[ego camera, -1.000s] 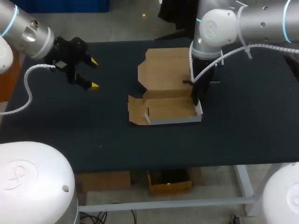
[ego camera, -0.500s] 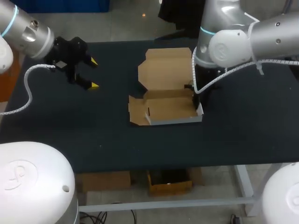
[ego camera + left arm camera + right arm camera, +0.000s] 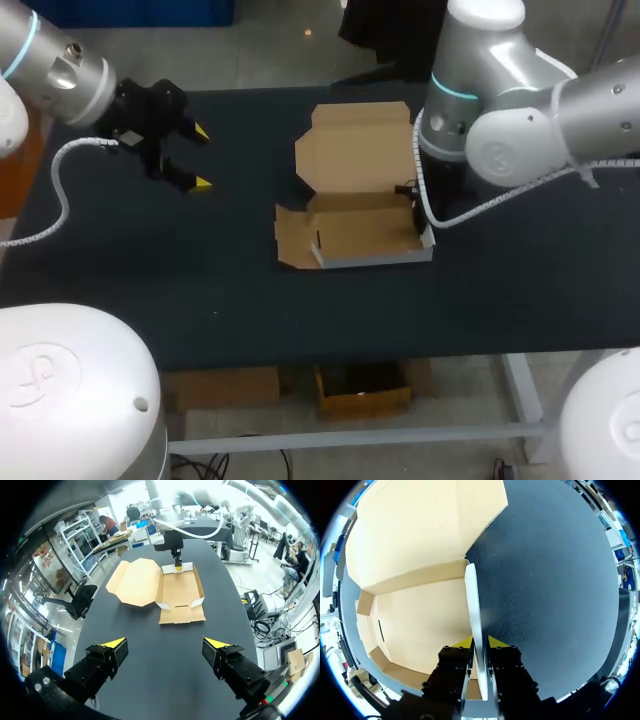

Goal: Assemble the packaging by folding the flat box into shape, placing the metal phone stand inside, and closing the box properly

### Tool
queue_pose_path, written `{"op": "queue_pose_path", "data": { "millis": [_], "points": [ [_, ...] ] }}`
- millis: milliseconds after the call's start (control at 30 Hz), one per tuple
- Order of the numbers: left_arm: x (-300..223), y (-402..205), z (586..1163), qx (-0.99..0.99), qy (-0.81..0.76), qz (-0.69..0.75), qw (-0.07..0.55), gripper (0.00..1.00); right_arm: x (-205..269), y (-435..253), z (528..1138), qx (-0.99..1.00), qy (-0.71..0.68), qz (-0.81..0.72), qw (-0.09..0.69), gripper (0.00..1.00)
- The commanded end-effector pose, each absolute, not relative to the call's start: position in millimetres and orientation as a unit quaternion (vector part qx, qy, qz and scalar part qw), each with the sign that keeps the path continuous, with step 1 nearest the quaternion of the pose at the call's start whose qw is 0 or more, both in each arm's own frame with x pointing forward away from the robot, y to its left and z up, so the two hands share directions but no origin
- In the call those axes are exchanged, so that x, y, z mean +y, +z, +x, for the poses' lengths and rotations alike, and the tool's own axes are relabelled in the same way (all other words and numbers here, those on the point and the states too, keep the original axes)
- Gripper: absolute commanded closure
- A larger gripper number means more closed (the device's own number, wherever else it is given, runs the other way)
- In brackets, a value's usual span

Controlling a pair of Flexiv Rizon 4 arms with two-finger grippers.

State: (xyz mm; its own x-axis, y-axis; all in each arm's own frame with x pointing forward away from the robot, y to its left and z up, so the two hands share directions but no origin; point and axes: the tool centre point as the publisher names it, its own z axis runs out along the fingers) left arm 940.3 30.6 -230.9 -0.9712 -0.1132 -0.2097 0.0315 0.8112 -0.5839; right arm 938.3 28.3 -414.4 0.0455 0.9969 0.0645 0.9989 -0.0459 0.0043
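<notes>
The brown cardboard box lies in the middle of the dark table, its tray partly folded up and its lid flat behind it. My right gripper is shut on the tray's upright right side wall, one finger inside the tray and one outside. In the head view that gripper is mostly hidden under its own arm. My left gripper hangs open over the table's left part, well away from the box, with nothing between its fingers. No metal phone stand shows in any view.
The tray's left flap lies flat on the table. Its white front wall stands up towards the near edge. Bare tabletop lies to the box's left, right and front.
My right arm's upper links have swung round towards the near right, while its gripper stayed on the box's right wall. My left arm has not moved.
</notes>
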Motion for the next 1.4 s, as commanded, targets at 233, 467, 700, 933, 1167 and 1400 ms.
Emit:
{"op": "queue_pose_path", "data": {
  "millis": [233, 467, 700, 933, 1167, 1400],
  "points": [
    [30.5, -231.1, 940.8, 0.944, -0.306, -0.021, 0.118, 0.0, 28.9, -419.8, 939.6, -0.689, -0.027, -0.724, 0.016, 0.98],
    [30.5, -231.1, 940.8, 0.944, -0.306, -0.021, 0.118, 0.0, 34.6, -419.3, 937.8, -0.7, -0.021, -0.713, 0.013, 1.0],
    [30.5, -231.1, 940.8, 0.944, -0.306, -0.021, 0.118, 0.0, 45.5, -412.0, 933.6, -0.724, -0.004, -0.689, 0.0, 1.0],
    [30.5, -231.1, 940.8, 0.944, -0.306, -0.021, 0.118, 0.0, 48.1, -409.0, 930.5, -0.732, 0.033, -0.68, -0.021, 1.0],
    [30.5, -231.1, 940.8, 0.944, -0.306, -0.021, 0.118, 0.0, 44.2, -413.7, 928.7, -0.71, 0.057, -0.701, -0.035, 1.0],
    [30.5, -231.1, 940.8, 0.944, -0.306, -0.021, 0.118, 0.0, 41.7, -415.6, 929.0, -0.688, 0.083, -0.719, -0.056, 1.0]
  ]
}}
